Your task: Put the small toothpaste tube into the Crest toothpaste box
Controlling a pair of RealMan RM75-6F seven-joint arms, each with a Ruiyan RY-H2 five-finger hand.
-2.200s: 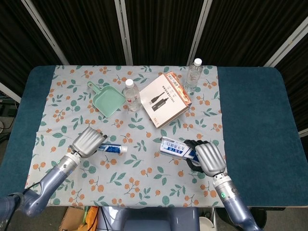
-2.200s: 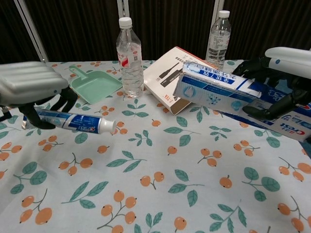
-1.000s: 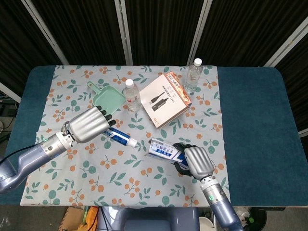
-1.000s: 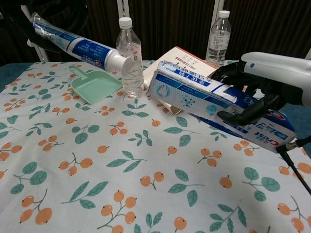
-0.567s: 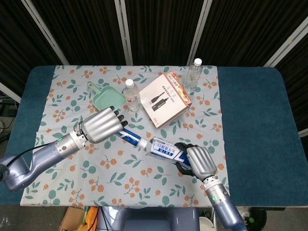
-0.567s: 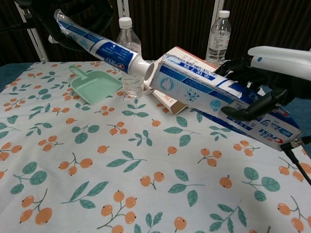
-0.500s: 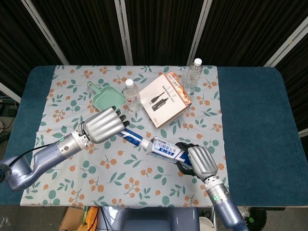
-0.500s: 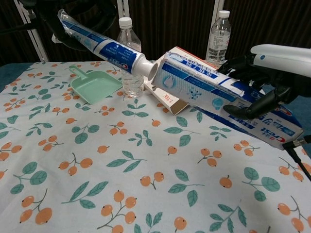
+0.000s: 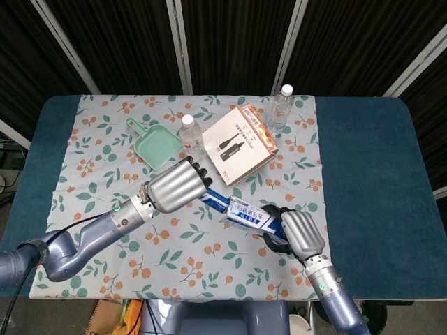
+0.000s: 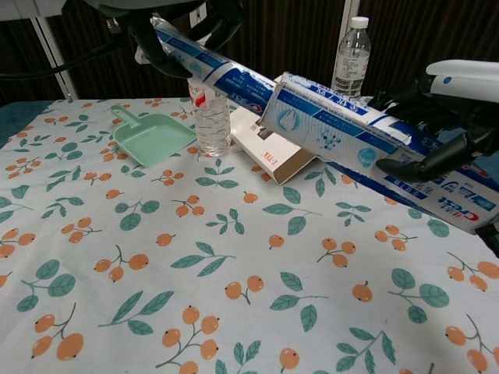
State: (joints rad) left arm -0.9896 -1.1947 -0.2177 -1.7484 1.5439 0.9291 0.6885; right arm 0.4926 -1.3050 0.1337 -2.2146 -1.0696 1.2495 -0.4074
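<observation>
Left robot hand (image 9: 176, 185) grips small blue-white toothpaste tube (image 10: 212, 68), cap end inside open mouth of long blue-white Crest carton (image 10: 366, 144). Right robot hand (image 9: 297, 232) clasps carton aloft, tilted toward tube for straight feed.

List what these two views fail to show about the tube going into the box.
- Toothpaste tube cap end: hidden inside the Crest box in both views, so depth is unknown.
- Left hand: chest view's top edge crops it.
- Right hand grip: its own back partly covers the fingers in head view.
</observation>
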